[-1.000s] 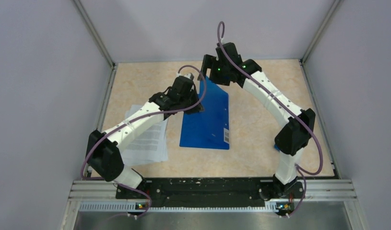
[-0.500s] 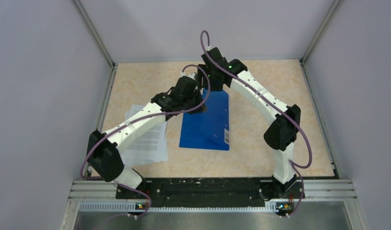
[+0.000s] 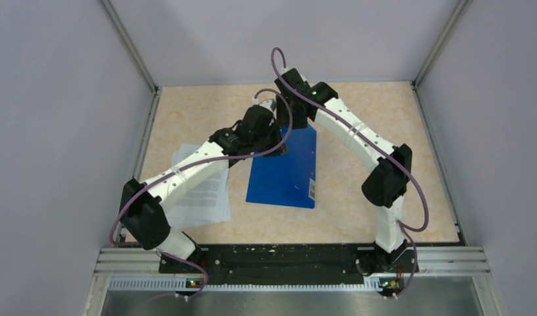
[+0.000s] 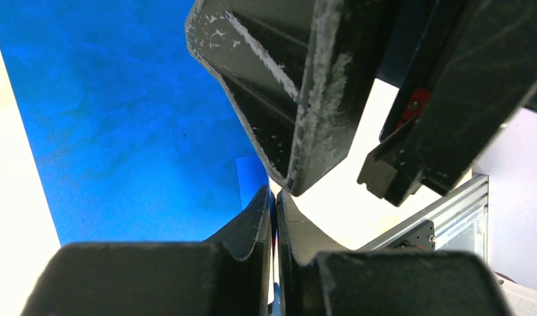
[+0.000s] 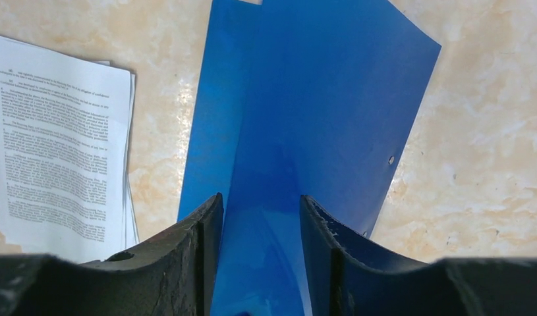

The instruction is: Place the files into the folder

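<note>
folder (image 3: 282, 178): my right jaws just narrowed, half open astride its raised cover; left jaws pinch that cover; opening it for the files (image 3: 209, 201) looks close.

Folder (image 3: 282, 174) on bench (image 3: 340, 171); left gripper (image 3: 276, 146) and right gripper (image 3: 294, 120) close together at its far end. Files (image 3: 203, 194) just left of folder, partly hidden under left arm (image 3: 186, 172).
</note>
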